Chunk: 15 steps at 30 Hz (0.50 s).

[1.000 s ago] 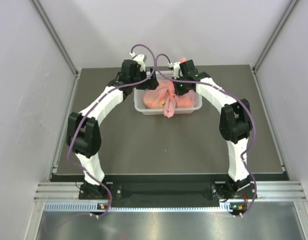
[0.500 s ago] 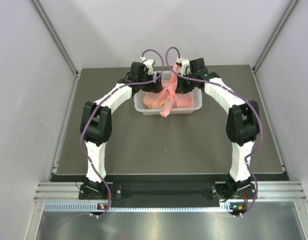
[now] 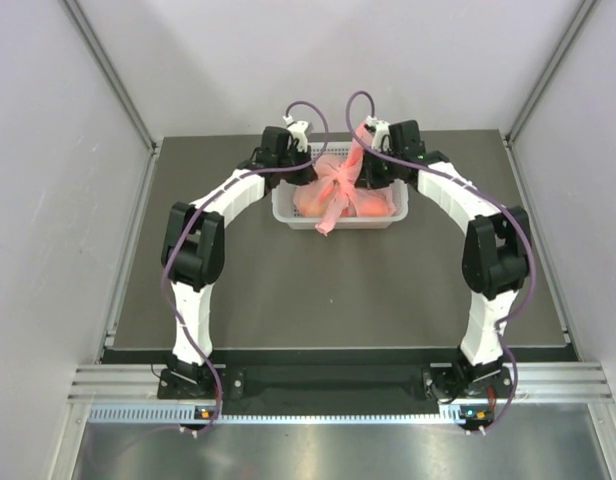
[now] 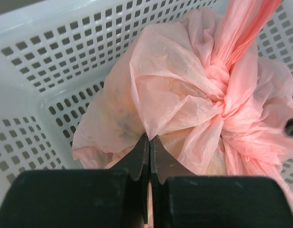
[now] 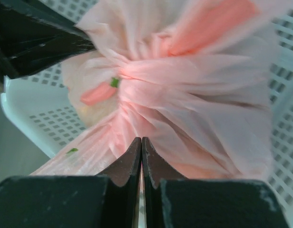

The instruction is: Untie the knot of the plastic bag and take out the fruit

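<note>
The pink plastic bag (image 3: 343,198) lies in a white perforated basket (image 3: 398,216) at the back of the table. Its knot (image 3: 340,178) (image 4: 222,78) (image 5: 137,71) sits on top, and one pink tail (image 3: 328,222) hangs over the front rim. My left gripper (image 3: 310,172) (image 4: 150,138) is shut on a fold of the bag left of the knot. On the other side my right gripper (image 3: 373,165) (image 5: 141,140) is shut on pink film, and a handle strip (image 4: 246,23) runs up taut from the knot. The fruit shows only as dim yellowish shapes (image 4: 113,118) through the film.
The basket has open space around the bag on the left and far sides. Dark table (image 3: 328,290) stretches in front of the basket. Grey walls with metal rails (image 3: 113,75) enclose the table on both sides.
My left gripper has moved in from the basket's left and closed on a fold of the bag. The right arm has shifted up and right, and the basket has slid slightly right.
</note>
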Available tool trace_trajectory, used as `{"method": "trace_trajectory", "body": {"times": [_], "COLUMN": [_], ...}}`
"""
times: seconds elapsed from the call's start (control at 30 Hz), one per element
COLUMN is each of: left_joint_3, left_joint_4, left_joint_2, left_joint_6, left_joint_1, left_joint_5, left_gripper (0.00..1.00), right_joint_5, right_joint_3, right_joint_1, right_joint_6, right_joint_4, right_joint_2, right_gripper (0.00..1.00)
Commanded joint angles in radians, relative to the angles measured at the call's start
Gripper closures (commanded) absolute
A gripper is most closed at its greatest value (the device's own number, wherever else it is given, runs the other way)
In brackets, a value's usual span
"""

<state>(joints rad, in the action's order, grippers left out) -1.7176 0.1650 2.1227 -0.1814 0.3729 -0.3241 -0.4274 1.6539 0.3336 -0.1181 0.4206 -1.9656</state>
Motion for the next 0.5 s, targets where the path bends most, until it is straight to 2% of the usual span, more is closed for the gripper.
{"method": "trace_trajectory", "body": {"times": [0.0,0.2,0.27,0.33,0.37,0.4,0.47], "left_joint_3": [0.055,0.145,0.164,0.176,0.179,0.177,0.17], "left_joint_4": [-0.042,-0.056,-0.058,-0.067,-0.074,-0.082,-0.085], "left_joint_2": [-0.073,-0.155,-0.164,-0.176,-0.178,-0.179,-0.176], "left_joint_6": [0.01,-0.003,-0.01,-0.01,-0.019,-0.026,-0.041], "left_joint_1": [-0.012,-0.081,-0.1,-0.1,-0.1,-0.1,-0.1], "left_joint_5": [0.057,0.05,0.031,0.013,0.002,-0.003,-0.026], "left_gripper": [1.0,1.0,1.0,1.0,1.0,1.0,1.0], "right_joint_5": [0.163,0.406,0.392,0.305,0.282,0.25,0.236], "right_joint_3": [-0.064,-0.235,-0.256,-0.232,-0.209,-0.168,-0.129], "right_joint_1": [-0.028,-0.076,-0.084,-0.058,-0.044,-0.03,0.008], "right_joint_6": [-0.074,-0.167,-0.143,-0.06,-0.028,0.001,0.06], "right_joint_4": [-0.074,-0.106,-0.123,-0.109,-0.088,-0.074,-0.045], "right_joint_2": [0.14,0.281,0.307,0.303,0.281,0.271,0.242], "right_gripper": [1.0,1.0,1.0,0.84,0.72,0.56,0.41]}}
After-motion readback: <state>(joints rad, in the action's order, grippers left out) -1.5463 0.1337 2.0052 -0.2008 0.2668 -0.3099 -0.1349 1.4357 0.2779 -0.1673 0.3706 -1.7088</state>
